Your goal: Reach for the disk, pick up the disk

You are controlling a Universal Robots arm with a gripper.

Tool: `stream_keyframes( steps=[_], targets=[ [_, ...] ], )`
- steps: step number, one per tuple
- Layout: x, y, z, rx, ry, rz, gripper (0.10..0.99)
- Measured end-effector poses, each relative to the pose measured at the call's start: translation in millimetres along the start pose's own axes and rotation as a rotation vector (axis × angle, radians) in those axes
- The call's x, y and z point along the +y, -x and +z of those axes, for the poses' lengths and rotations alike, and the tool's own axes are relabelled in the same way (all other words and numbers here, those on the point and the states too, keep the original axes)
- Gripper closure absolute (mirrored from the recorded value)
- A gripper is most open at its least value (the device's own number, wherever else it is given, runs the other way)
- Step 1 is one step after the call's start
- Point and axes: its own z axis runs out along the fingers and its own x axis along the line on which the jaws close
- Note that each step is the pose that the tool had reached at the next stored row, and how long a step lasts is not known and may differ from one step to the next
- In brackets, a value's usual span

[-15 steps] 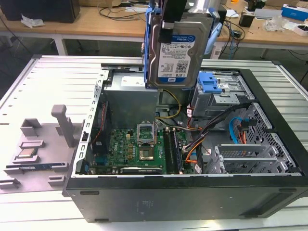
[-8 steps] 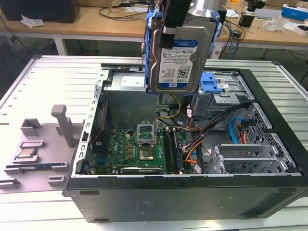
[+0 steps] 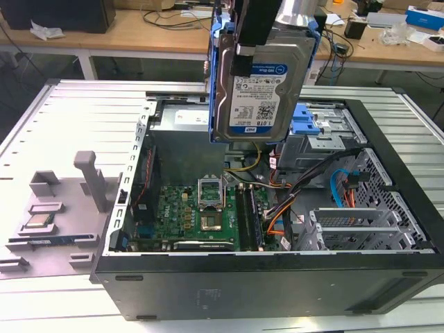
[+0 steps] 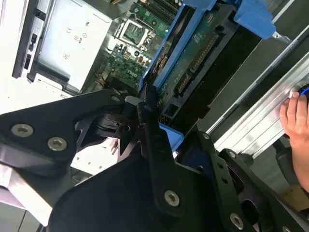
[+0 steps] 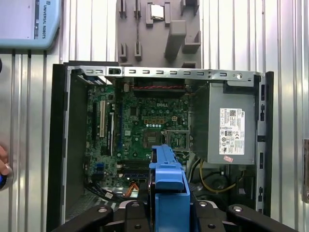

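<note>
The disk (image 3: 260, 90), a silver hard drive with a white-and-blue label and a blue bracket around its edges, hangs upright in the air above the open computer case (image 3: 388, 229). My gripper (image 3: 260, 41) is shut on its upper end, one black finger lying across the labelled face. In the second wrist view the disk's green circuit-board side (image 4: 203, 53) runs away from the black fingers (image 4: 145, 113) clamped on it. In the first wrist view the disk's blue bracket edge (image 5: 169, 188) stands over the motherboard (image 5: 145, 125).
A blue latch piece (image 3: 316, 121) sits on the drive cage at the case's back. A grey holder tray (image 3: 62, 208) with a small chip (image 3: 40, 221) lies at the exterior view's left. A person's hand (image 4: 294, 116) rests on the ribbed table. The power supply (image 5: 231, 130) fills one case corner.
</note>
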Motion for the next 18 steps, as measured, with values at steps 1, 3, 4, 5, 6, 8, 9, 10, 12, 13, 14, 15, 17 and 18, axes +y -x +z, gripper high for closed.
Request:
stream_keyframes(
  steps=[1, 3, 4, 5, 6, 8, 9, 10, 12, 13, 14, 15, 17, 18],
  targets=[
    [0.0, -1.6, 0.1, -0.0001, 0.000, 0.000, 0.722],
    [0.0, -7.4, 0.3, 0.0001, 0.000, 0.000, 0.722],
    [0.0, -8.9, 0.4, 0.0000, 0.000, 0.000, 0.722],
    [0.0, -10.0, 0.4, 0.0000, 0.000, 0.000, 0.722],
    [0.0, -12.2, 0.5, 0.0000, 0.000, 0.000, 0.722],
    [0.0, -15.6, 0.7, 0.0000, 0.000, 0.000, 0.722],
    [0.0, -17.0, 0.7, 0.0000, 0.000, 0.000, 0.722],
    [0.0, -19.8, 0.8, 0.0000, 0.000, 0.000, 0.722],
    [0.1, -22.5, 0.9, 0.0000, 0.000, 0.000, 0.722],
    [0.1, -25.8, 1.1, -0.0001, 0.000, 0.000, 0.722],
    [0.1, -28.0, 1.1, 0.0000, 0.000, 0.000, 0.722],
    [0.1, -29.6, 1.2, -0.0001, 0.000, 0.000, 0.722],
    [0.1, -33.7, 1.3, 0.0000, 0.000, 0.000, 0.722],
    [0.1, -34.9, 1.3, 0.0000, 0.000, 0.000, 0.722]
  ],
)
